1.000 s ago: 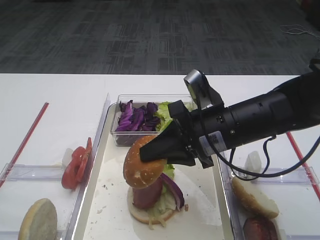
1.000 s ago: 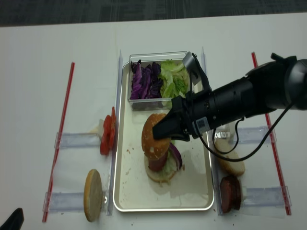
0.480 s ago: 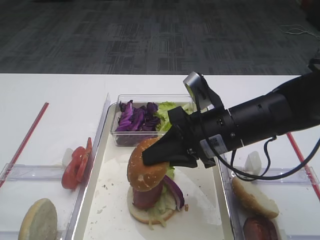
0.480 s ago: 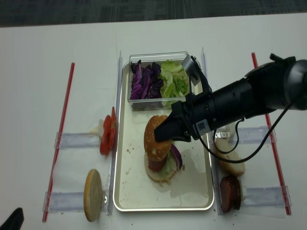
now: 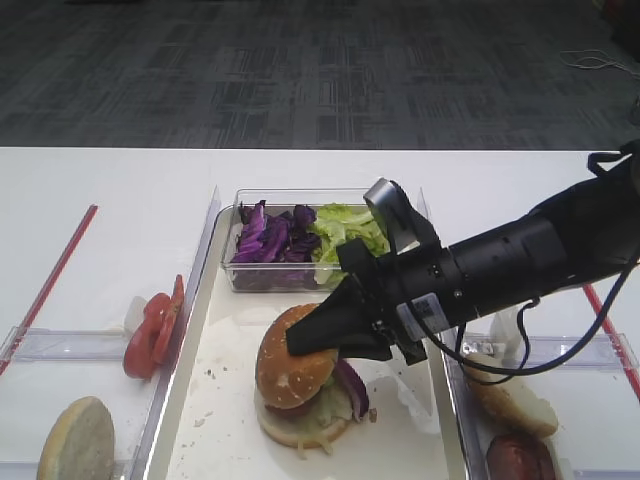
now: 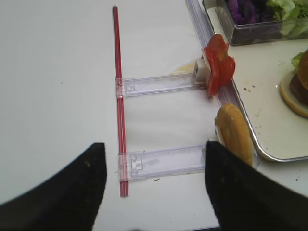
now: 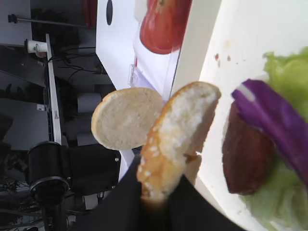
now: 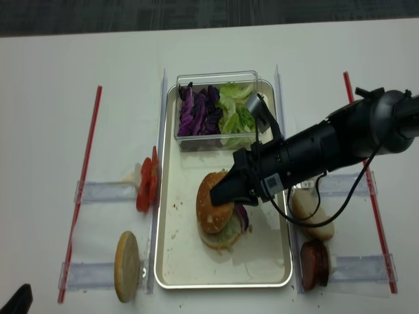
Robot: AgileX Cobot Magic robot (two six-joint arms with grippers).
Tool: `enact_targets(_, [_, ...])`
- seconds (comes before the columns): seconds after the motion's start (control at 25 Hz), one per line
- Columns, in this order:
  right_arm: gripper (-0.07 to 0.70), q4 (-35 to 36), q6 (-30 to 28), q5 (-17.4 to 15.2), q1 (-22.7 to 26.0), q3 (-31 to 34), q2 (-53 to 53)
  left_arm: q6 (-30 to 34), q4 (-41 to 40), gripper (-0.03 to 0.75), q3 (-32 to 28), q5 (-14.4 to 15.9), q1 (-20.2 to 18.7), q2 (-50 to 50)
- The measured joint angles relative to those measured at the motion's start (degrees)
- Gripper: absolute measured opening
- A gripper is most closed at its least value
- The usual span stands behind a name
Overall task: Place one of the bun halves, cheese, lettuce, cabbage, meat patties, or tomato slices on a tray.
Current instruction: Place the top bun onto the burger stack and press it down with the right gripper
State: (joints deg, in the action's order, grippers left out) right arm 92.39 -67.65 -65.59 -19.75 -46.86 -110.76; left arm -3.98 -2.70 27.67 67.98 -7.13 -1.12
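Bright even overhead light, soft shadows, mild glare on white table [image 8: 78, 78], wrist views soft, bg dark.

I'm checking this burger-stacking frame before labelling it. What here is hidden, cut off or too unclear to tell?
- Right gripper jaws: exterior high view, the sesame bun top covers their tips.
- Bun top's contact with the stack: it covers the meat patty from above.
- Left gripper: left wrist view, only dark blurred shapes at the bottom edge.
- Spare patty: exterior high view, cut by the bottom edge.
- Tomato slices: stacked edge-on, count unclear.
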Motion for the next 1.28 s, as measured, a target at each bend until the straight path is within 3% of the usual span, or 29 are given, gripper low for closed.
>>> enact_targets(0.92, [0.09,-1.0,-0.3,-0.1,1.4,0.0,-1.9,0.0,0.0,0.422,0.0,0.0,0.0,0.0])
enact_targets(1.28, [0.213,-2.8,0.8,-0.1,1.4,0.0,-1.9,0.0,0.0,0.422,0.0,0.0,0.0,0.0])
